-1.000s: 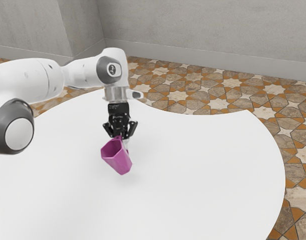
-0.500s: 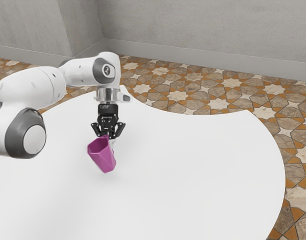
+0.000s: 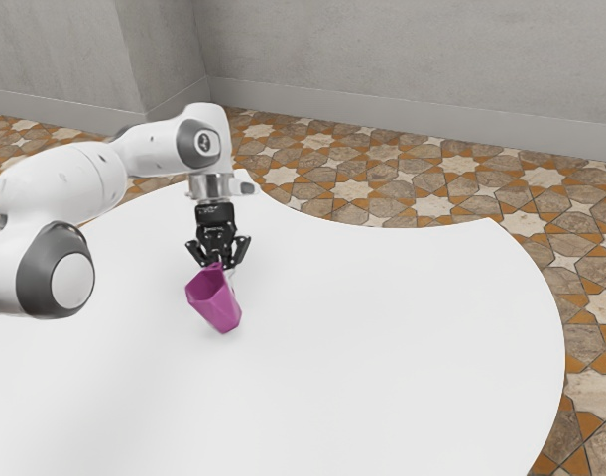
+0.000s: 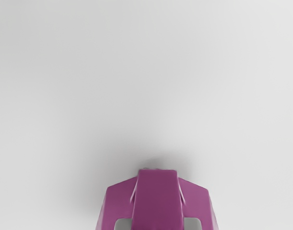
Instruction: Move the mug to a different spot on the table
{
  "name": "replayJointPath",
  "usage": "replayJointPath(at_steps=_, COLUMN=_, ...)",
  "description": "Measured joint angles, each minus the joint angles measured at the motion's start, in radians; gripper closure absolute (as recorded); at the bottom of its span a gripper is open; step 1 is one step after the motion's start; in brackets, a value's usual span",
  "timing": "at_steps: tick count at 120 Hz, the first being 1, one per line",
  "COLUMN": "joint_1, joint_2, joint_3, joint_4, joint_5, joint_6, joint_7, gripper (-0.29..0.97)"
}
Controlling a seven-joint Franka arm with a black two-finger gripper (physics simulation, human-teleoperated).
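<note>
The gripper [image 3: 215, 265] is clenching the handle of the magenta mug [image 3: 214, 302], which is hanging tilted over the white table [image 3: 402, 357], toward the exterior view's left. Whether its base is touching the table is hard to tell. The wrist view is showing the mug's handle [image 4: 158, 201] just under the hand, cut off at the frame edge.

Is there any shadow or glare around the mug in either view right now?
Wrist view: a soft grey shadow pools on the white table just beyond the faceted magenta mug; no glare. Exterior view: even, diffuse light; the mug hangs tilted in the black jaws, with only a faint shadow beneath.
</note>
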Motion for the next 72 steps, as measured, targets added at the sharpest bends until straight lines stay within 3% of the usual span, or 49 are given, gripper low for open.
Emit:
replayJointPath(at_steps=24, joint_1=0.000, joint_2=0.014, joint_3=0.000, joint_4=-0.001, joint_5=0.020, joint_6=0.015, joint_7=-0.005, gripper=0.74)
replayJointPath(at_steps=47, joint_1=0.008, joint_2=0.012, joint_3=0.005, joint_4=0.000, joint_5=0.035, joint_6=0.076, joint_7=-0.008, gripper=0.34)
replayJointPath(at_steps=72, joint_1=-0.002, joint_2=-0.036, joint_3=0.004, joint_4=-0.007, joint_5=0.135, joint_6=0.217, joint_7=0.008, gripper=0.13)
